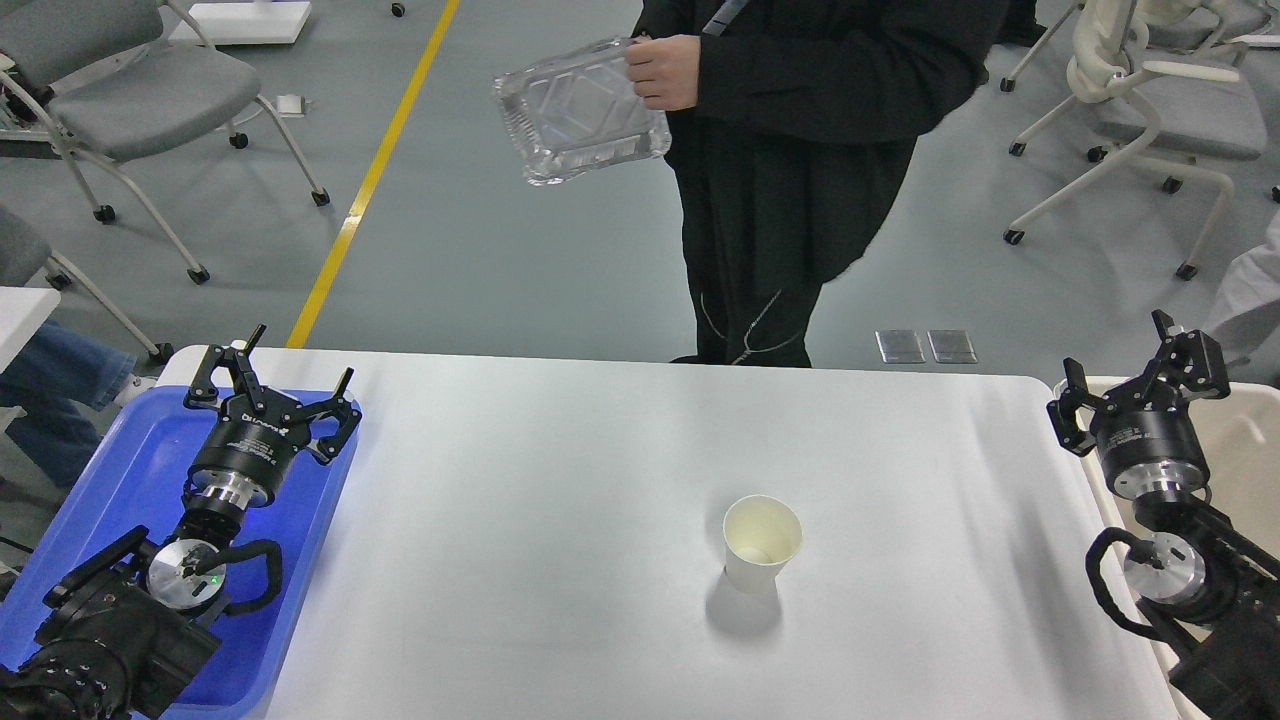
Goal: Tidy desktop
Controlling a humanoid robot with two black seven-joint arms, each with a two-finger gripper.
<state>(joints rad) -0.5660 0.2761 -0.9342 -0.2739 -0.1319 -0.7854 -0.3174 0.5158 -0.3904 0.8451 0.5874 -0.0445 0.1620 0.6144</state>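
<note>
Desktop: white, matte, rounded corners; 1 paper cup upright.

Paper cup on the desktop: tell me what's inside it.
The paper cup stands upright and open on the desktop. Its pale inner wall and part of the bottom show, with nothing visible inside. The near rim hides the closest part of the bottom, so that part cannot be checked.

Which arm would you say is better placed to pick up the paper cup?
Probably right: the paper cup stands right of centre, nearer the right end effector than the left end effector.
</note>
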